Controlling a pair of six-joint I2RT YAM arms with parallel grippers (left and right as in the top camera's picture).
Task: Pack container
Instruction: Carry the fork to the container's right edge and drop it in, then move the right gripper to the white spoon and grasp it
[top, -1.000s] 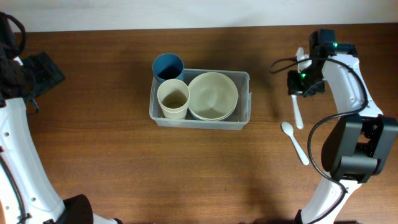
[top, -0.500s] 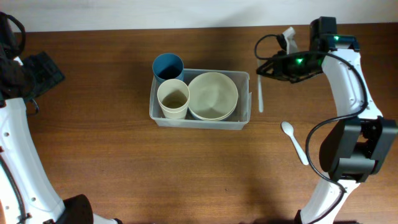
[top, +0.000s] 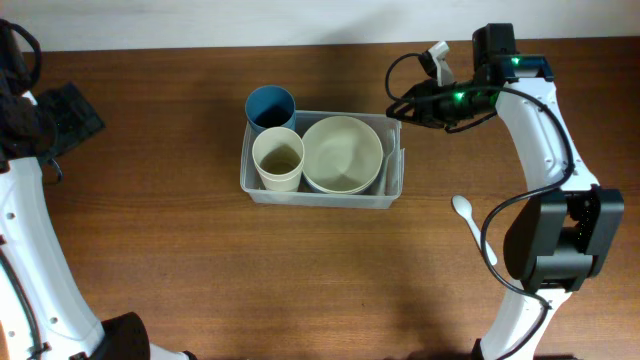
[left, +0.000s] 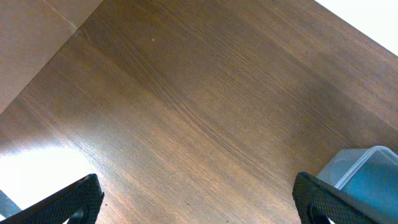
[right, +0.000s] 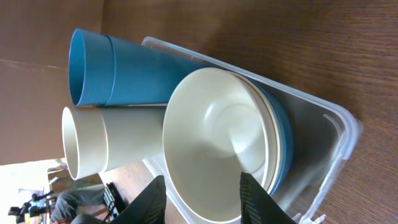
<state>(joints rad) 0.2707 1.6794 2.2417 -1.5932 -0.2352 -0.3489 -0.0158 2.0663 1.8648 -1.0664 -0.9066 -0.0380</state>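
Note:
The clear container (top: 318, 199) sits mid-table and holds a cream cup (top: 278, 158) and a cream bowl (top: 342, 153) nested in a blue one. A blue cup (top: 270, 106) stands at its back left corner. A white utensil (top: 392, 172) rests inside along the right wall. My right gripper (top: 398, 108) hovers over the container's back right corner. In the right wrist view its jaws (right: 202, 202) stand open above the bowl (right: 211, 149), with nothing between them. My left gripper (top: 66, 116) is open over bare wood at the far left.
A white spoon (top: 474, 227) lies on the table to the right of the container. In the left wrist view only the container's corner (left: 367, 171) shows at the lower right. The table's back edge runs just behind the right arm.
The right gripper swung left from the table's right side to the container's right end, carrying the white utensil. Its jaws have opened and the utensil now rests inside. The left arm stayed put.

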